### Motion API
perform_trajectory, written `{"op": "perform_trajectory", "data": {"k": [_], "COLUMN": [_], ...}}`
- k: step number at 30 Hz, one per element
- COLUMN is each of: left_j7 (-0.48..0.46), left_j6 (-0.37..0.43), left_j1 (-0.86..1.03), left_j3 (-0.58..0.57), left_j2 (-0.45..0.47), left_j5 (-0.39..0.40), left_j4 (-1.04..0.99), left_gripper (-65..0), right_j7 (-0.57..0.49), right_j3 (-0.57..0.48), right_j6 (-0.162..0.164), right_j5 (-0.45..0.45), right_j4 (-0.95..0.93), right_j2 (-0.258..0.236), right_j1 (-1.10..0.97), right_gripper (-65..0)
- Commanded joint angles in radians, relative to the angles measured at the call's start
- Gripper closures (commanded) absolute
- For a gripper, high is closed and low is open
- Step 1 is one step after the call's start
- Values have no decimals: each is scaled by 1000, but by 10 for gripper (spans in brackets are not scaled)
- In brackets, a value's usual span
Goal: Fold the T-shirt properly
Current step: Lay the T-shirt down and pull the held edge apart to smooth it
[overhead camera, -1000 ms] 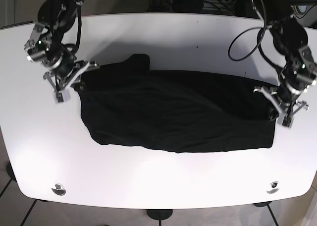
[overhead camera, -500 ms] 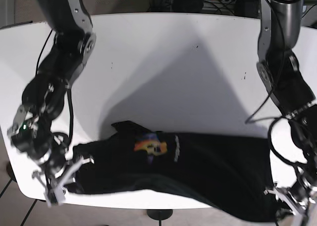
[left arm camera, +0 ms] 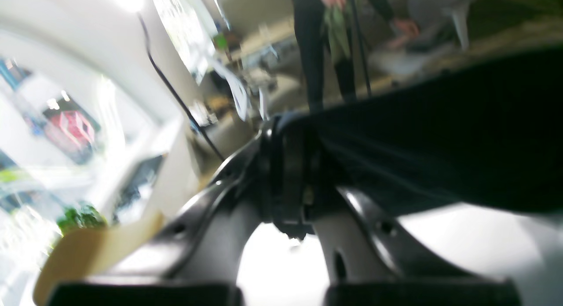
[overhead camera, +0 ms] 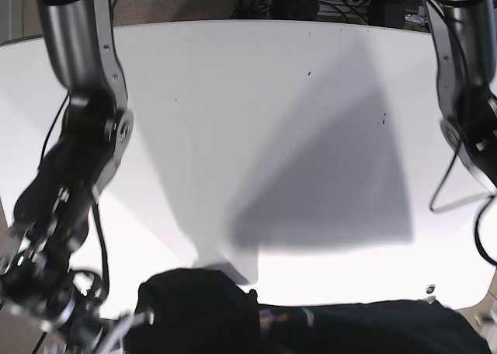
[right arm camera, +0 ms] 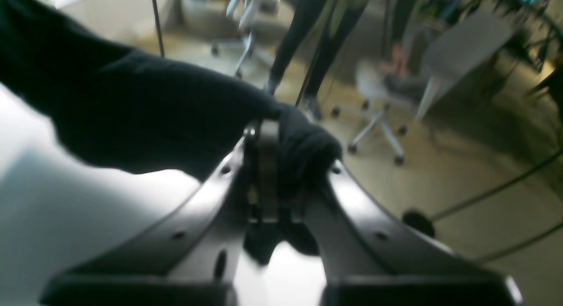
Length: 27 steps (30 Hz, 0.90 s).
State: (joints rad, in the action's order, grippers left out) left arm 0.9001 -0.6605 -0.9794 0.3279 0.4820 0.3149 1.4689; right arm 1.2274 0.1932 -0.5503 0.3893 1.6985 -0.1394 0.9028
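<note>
The black T-shirt [overhead camera: 326, 327] hangs stretched along the bottom of the base view, lifted off the white table [overhead camera: 272, 121] near its front edge. In the right wrist view my right gripper [right arm camera: 268, 161] is shut on a bunched edge of the T-shirt [right arm camera: 145, 112]. In the base view that gripper [overhead camera: 128, 329] sits at the bottom left, at the cloth's end. In the left wrist view my left gripper [left arm camera: 290, 165] is shut on the T-shirt [left arm camera: 440, 134], which runs off to the right. The left gripper is out of the base view at the lower right.
The shirt's shadow [overhead camera: 326, 199] falls across the middle of the table. A round fitting [overhead camera: 429, 289] sits near the table's front right corner. Behind the grippers the wrist views show a blurred room with people standing [left arm camera: 321, 46] and office chairs [right arm camera: 382, 103].
Both arms have raised the shirt off the table and pulled it toward the front edge. It was already partly lifted a second ago and now hangs at the bottom of the base view.
</note>
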Motion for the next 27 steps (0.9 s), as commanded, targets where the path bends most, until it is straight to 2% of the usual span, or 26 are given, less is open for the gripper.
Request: {"op": "perform_trajectory", "data": {"k": [1,5,7,11,12,15,22,25,27], "left_j7": [-14,-17,-19,-19,-17,-16,-16,-17,-17], "left_j6": [2,0,-2,-6,-37,-38,-38,-38,-38], "left_j1": [66,320,446,690,747,880,1169,1212,1212], "left_j3": [26,109,122,218,230,299,359,417,431], "left_j2": [11,8,-22,-73,-95,-136,-210,-242,-253], "left_j5": [8,8,10,10,10,7,8,5,0], "left_j4": [39,141,175,276,298,352,444,439,438], "left_gripper": [0,0,0,0,0,0,0,0,0], "right_j7": [-25,-2,-4,-5,-7,-7,-5,-7,-8], "right_j3": [25,76,88,153,160,206,237,237,237], "right_j6": [2,0,0,-1,-11,-35,-35,-30,-26], "right_j5": [13,15,15,17,17,17,24,98,115], "right_j4": [70,200,231,272,274,283,297,297,297], "right_j2": [-12,-10,-7,37,42,70,76,70,70], "right_j1": [-78,-348,-500,-727,-784,-887,-1091,-1152,-1163], "right_gripper": [-17,-17,-17,-17,-17,-17,-17,-17,-17]}}
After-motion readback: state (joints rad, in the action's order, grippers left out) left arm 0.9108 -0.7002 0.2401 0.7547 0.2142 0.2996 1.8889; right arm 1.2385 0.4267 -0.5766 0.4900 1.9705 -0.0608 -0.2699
